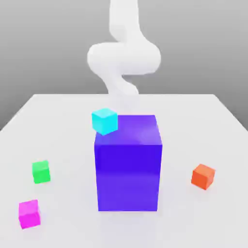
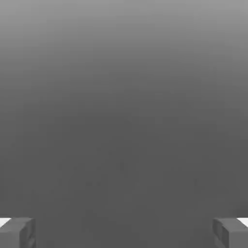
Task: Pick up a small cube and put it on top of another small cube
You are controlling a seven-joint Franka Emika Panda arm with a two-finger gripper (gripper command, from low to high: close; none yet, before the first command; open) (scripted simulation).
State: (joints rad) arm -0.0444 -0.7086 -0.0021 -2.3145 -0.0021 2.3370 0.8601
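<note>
- Cyan cube (image 1: 104, 121) overlapped blue block (image 1: 128, 174) in your exterior view.
- Green cube (image 1: 41, 172), magenta cube (image 1: 29, 214), orange cube (image 1: 203, 177) lay apart.
- Your gripper (image 2: 124, 233) stood released, wide.

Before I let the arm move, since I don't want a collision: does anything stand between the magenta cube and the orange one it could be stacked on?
Yes: the large blue block stands between the magenta cube and the orange cube, blocking a low, straight path.
</note>
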